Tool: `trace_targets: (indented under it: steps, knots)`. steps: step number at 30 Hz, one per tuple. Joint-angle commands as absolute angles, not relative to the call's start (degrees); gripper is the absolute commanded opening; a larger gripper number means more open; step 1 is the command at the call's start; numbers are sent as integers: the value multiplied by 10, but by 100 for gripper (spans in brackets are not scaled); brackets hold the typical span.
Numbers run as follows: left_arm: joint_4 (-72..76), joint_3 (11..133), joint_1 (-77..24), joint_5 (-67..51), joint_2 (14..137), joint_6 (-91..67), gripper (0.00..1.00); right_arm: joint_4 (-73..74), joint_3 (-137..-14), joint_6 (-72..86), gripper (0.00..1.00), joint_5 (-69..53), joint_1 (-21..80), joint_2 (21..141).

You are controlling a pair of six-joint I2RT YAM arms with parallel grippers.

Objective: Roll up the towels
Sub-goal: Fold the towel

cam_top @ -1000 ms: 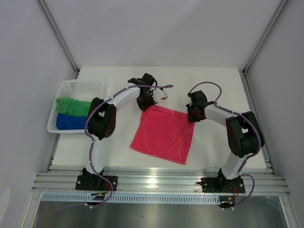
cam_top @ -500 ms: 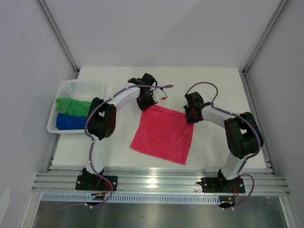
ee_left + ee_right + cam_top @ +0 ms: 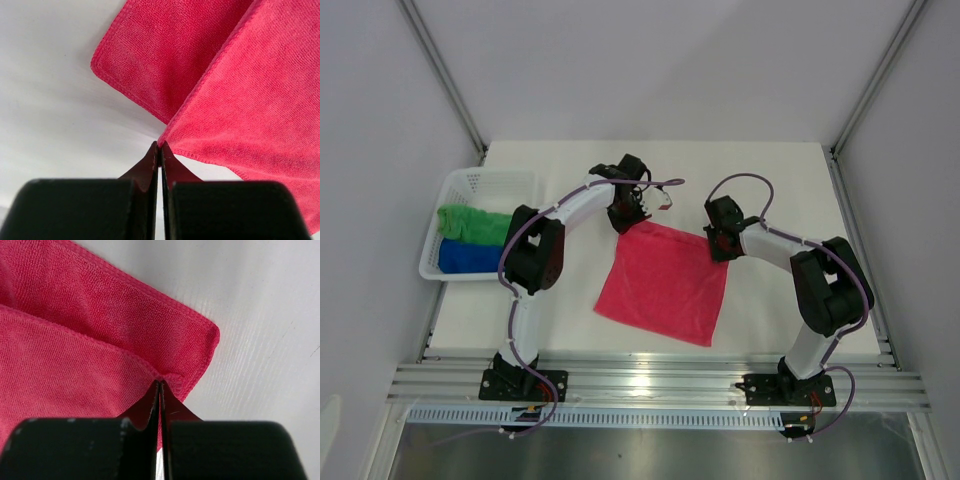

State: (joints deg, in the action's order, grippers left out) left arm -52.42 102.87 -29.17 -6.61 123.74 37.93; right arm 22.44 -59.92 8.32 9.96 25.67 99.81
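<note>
A pink-red towel (image 3: 665, 282) lies spread on the white table, its far edge lifted at both corners. My left gripper (image 3: 628, 218) is shut on the towel's far left corner (image 3: 167, 137), with the cloth folding over itself beyond the tips. On the far right corner (image 3: 172, 379) my right gripper (image 3: 722, 243) is pinched shut too, the hem bunched at its tips. A green towel (image 3: 472, 224) and a blue towel (image 3: 468, 256) lie rolled in the basket at the left.
The white mesh basket (image 3: 485, 181) stands at the table's left edge. Metal frame posts rise at both back corners, and a rail runs along the near edge (image 3: 660, 380) by the arm bases.
My right gripper has slid left and slightly nearer onto the towel's far right corner and shut on it. The left arm has not moved.
</note>
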Motion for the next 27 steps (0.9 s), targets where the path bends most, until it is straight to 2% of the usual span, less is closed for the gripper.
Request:
trace_targets:
  steps: [1, 11, 27]
  knots:
    - [-526, 1043, -289, -64, 1233, 376, 1, 222, -617, 83, 0, 116, 258, 974]
    - [-500, 1042, -289, -79, 1209, 354, 1, 206, -618, 93, 0, 159, 256, 927]
    - [-459, 1043, -289, -77, 1149, 302, 1, 206, -622, 101, 0, 163, 223, 877]
